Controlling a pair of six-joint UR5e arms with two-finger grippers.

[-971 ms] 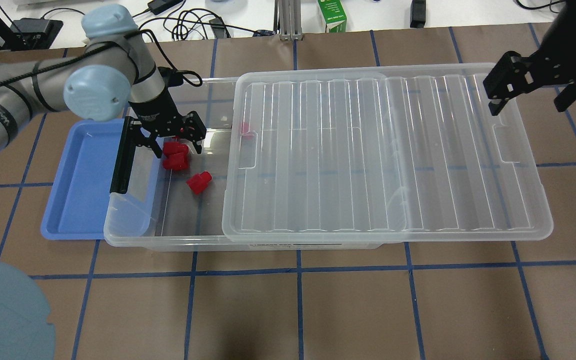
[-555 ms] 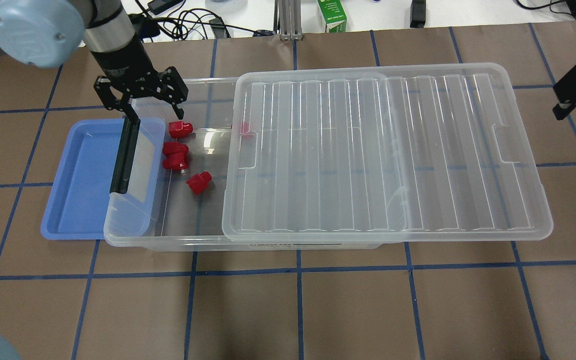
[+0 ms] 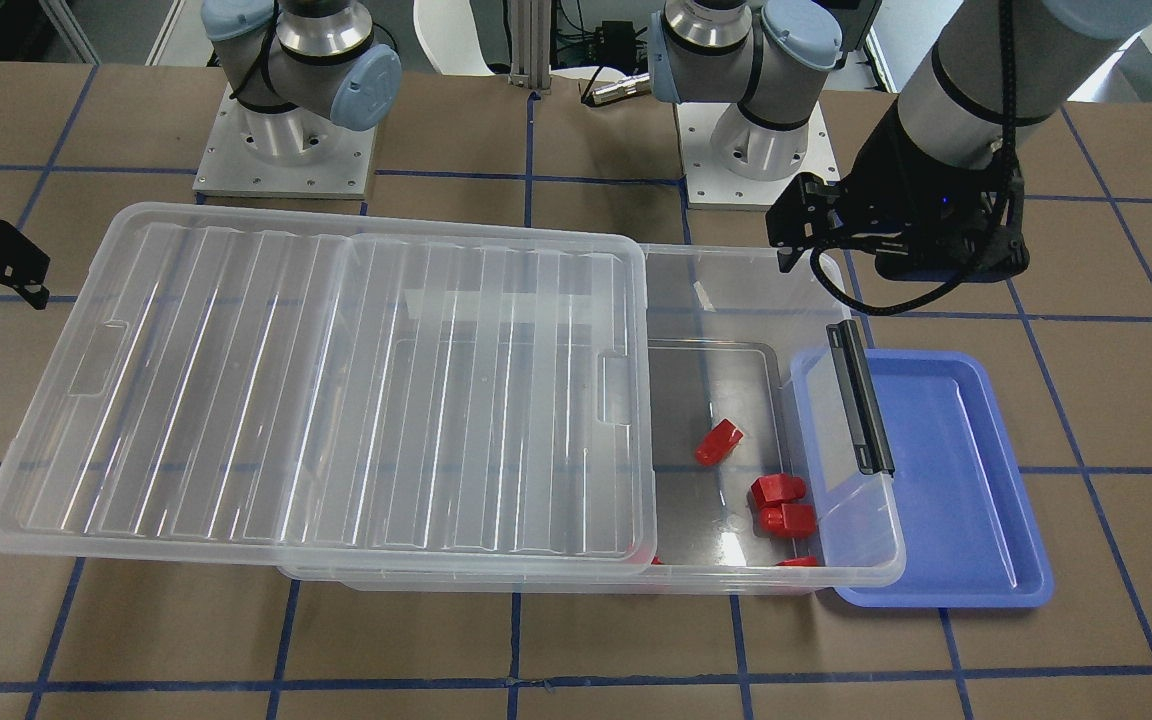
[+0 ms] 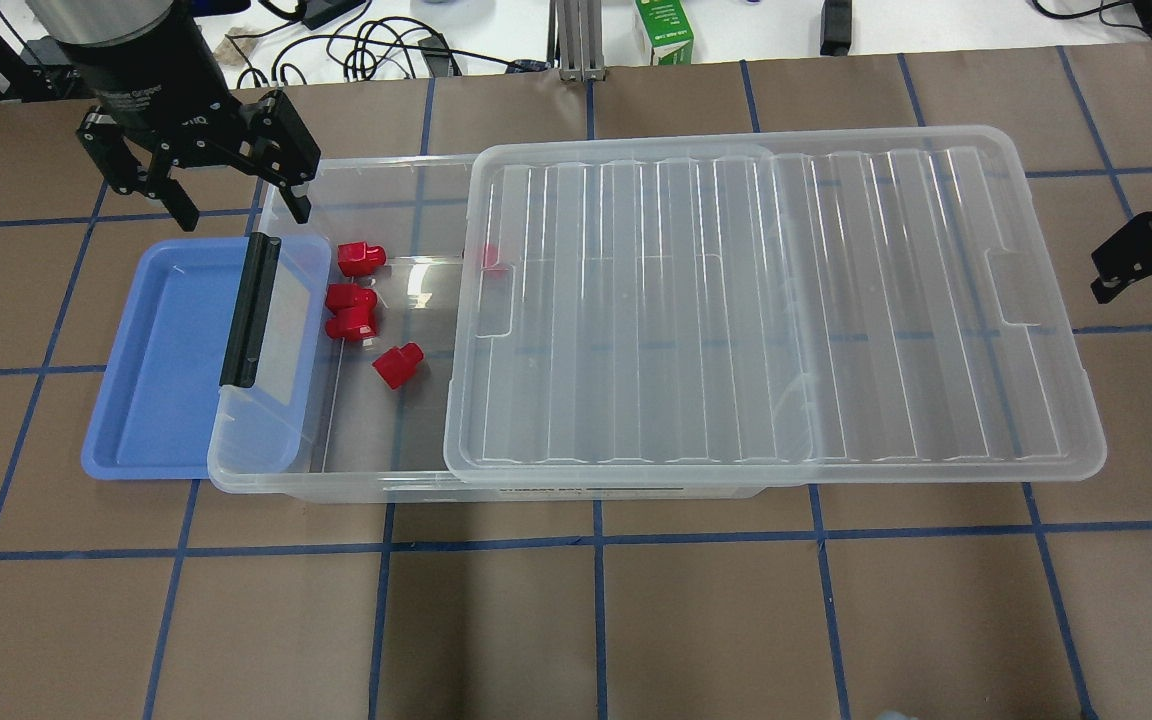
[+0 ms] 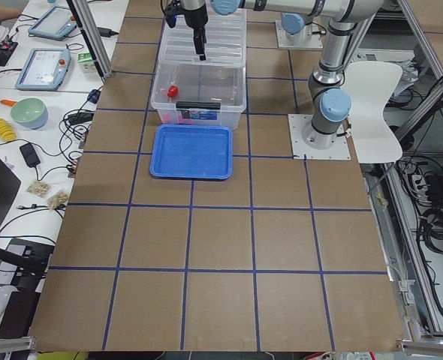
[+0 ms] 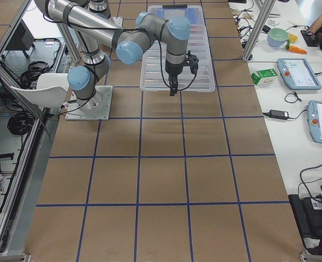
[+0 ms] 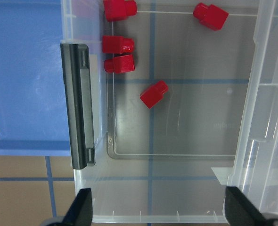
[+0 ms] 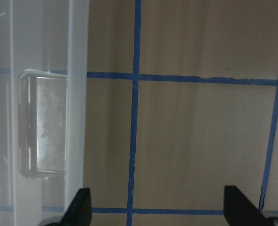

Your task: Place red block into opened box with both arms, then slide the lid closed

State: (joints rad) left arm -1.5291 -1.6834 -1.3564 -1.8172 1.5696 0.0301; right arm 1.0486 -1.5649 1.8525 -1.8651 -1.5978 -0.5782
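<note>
Five small red plastic blocks (image 7: 154,93) lie inside the large clear plastic box (image 4: 356,488) toward the surface's (image 4: 636,620) left end, the left gripper (image 4: 241,210) and right gripper (image 8: 155,209) both hang open and empty, so seemingly only sliding the ribbed clear plastic lid (image 4: 776,300), which overhangs the box's other end, shut remains.

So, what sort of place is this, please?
Probably a robotics lab workcell: a silver-grey left arm and right arm bolted to a brown tabletop gridded with blue tape, with blue-edged touchscreen pendants beside it.
</note>
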